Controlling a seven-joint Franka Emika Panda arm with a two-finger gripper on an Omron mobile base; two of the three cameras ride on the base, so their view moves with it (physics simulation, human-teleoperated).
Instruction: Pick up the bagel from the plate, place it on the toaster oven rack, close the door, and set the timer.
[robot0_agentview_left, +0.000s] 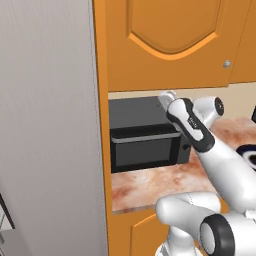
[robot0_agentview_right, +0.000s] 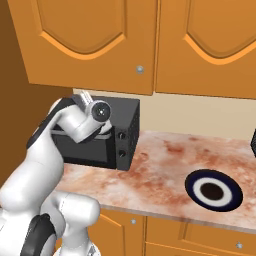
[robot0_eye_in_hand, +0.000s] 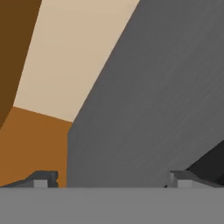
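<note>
While the gripper hangs over the toaster oven's top with its fingers spread wide and holding nothing, the door looks shut. The bagel lies on the plate, well to the right on the counter. A blind descent risks striking the oven top, since the hand is aimed nowhere near the bagel.

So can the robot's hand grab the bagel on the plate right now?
Probably not yet. The end effector is open but up by the oven, facing its top. The bagel sits on the plate far along the counter. Nothing blocks the way; the arm must swing over.
</note>
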